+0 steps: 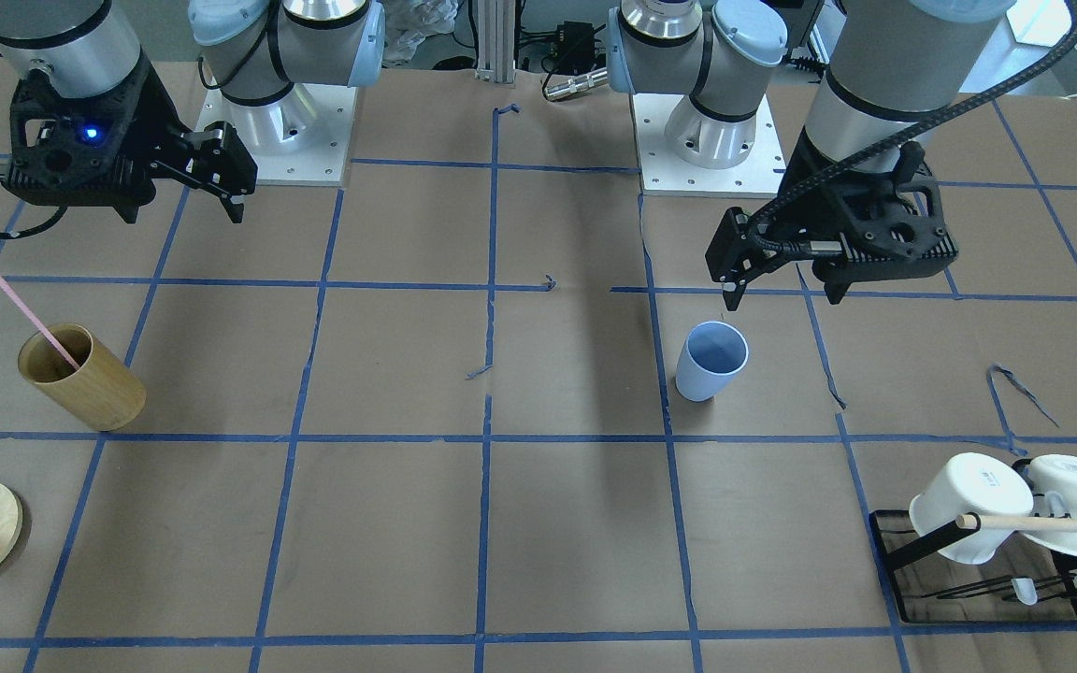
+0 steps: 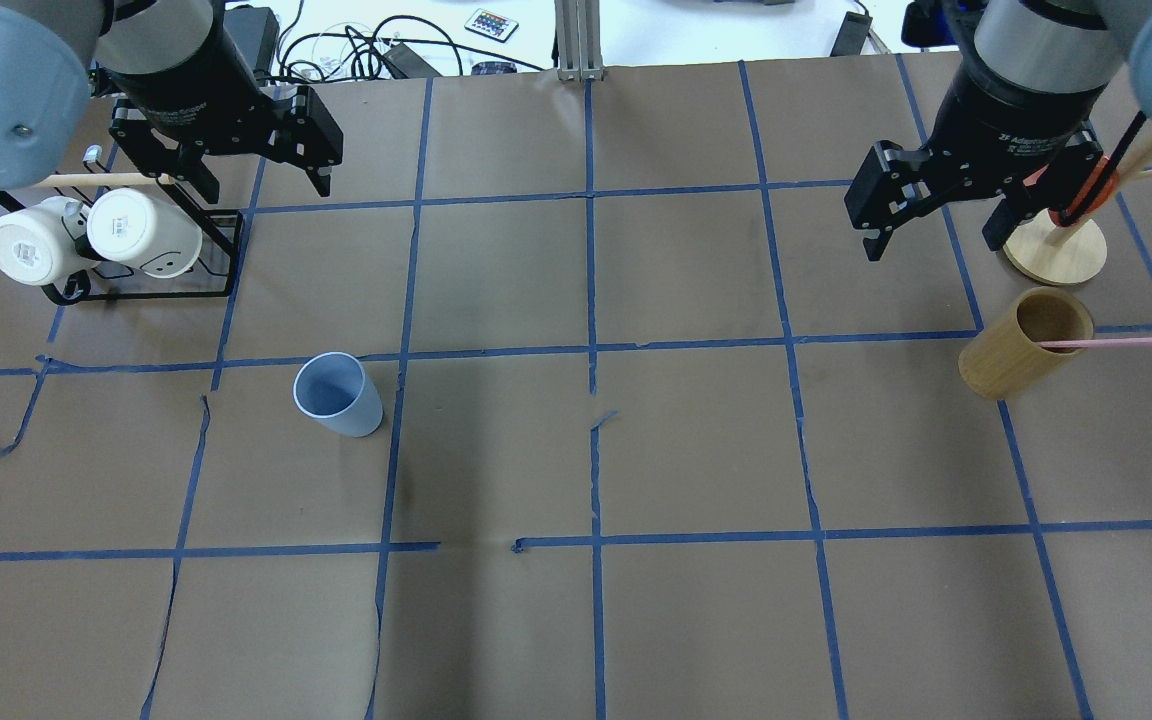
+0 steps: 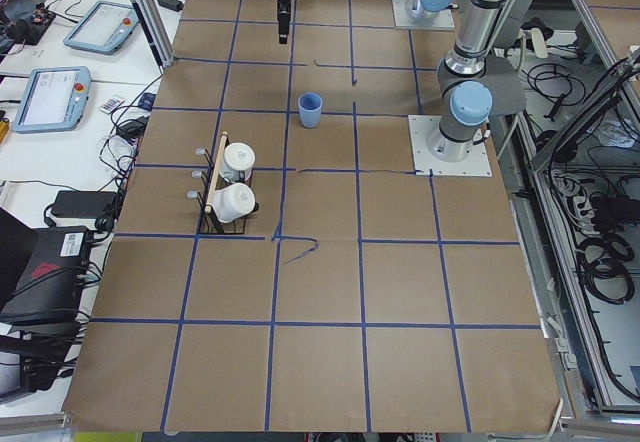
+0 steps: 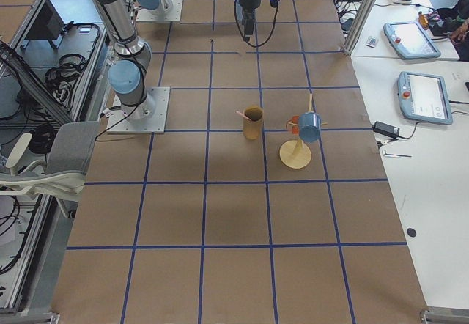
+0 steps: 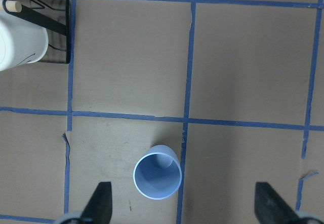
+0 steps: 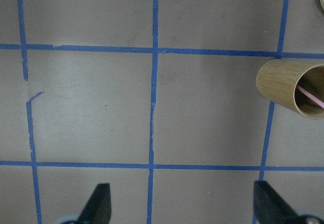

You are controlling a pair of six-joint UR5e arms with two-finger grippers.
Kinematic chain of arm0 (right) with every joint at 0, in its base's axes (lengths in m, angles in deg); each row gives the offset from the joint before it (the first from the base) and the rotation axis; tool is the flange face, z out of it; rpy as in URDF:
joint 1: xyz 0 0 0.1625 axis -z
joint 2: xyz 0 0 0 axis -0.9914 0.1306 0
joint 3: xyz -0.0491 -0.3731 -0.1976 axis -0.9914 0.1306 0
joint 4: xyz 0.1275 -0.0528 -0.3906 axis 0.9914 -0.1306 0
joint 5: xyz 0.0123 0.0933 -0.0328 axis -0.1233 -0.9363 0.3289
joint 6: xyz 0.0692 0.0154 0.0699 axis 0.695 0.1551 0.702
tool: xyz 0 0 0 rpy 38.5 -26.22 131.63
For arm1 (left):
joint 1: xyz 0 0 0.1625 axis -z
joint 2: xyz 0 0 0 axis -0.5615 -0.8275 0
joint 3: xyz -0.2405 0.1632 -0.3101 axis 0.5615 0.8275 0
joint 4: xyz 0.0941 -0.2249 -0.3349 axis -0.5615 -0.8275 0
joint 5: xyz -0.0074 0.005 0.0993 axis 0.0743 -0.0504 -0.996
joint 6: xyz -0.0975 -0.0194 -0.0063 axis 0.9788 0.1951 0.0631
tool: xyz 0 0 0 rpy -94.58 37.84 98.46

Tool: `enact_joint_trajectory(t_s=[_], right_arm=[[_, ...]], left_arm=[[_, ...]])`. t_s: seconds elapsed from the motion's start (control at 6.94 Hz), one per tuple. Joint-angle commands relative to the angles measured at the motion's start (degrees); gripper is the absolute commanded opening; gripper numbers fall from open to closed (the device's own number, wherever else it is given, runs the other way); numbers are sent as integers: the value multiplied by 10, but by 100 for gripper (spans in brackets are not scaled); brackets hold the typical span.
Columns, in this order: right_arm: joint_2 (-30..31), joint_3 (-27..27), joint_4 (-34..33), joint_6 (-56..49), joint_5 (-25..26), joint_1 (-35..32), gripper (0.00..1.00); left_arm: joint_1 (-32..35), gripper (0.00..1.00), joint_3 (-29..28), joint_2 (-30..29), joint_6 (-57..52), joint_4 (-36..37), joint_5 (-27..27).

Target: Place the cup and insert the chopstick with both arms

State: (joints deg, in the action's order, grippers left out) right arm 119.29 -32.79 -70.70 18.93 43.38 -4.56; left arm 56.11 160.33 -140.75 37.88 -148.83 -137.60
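Left claw (image 1: 782, 292) hangs spread apart near the upright blue cup (image 2: 338, 396), which sits in the left half of the worktop (image 2: 696, 450), well off every edge. Right claw (image 2: 931, 240) is spread too, and empty. Looks like cup-grabbing time: drop down with a finger on either side of it. Pink chopstick (image 2: 1116, 343) sits in the bamboo holder (image 2: 1021, 345) near the right edge. Wrist label (image 2: 1031, 140) starts "2F", rest unreadable.

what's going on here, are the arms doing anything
Neither arm is holding anything right now. The left gripper hangs open above the table, and the blue cup stands upright on the table on its side, untouched. The right gripper is open too, and the pink chopstick leans in the bamboo holder nearby.
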Motion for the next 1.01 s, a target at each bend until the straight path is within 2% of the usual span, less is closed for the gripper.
enact_joint_trajectory(t_s=[0.0,0.86], right_arm=[[0,0,-9,0,0,0,100],[-1,0,-10,0,-6,-1,100]], left_arm=[[2,100,1,3,-5,-2,-3],[2,100,1,-2,-7,1,-3]])
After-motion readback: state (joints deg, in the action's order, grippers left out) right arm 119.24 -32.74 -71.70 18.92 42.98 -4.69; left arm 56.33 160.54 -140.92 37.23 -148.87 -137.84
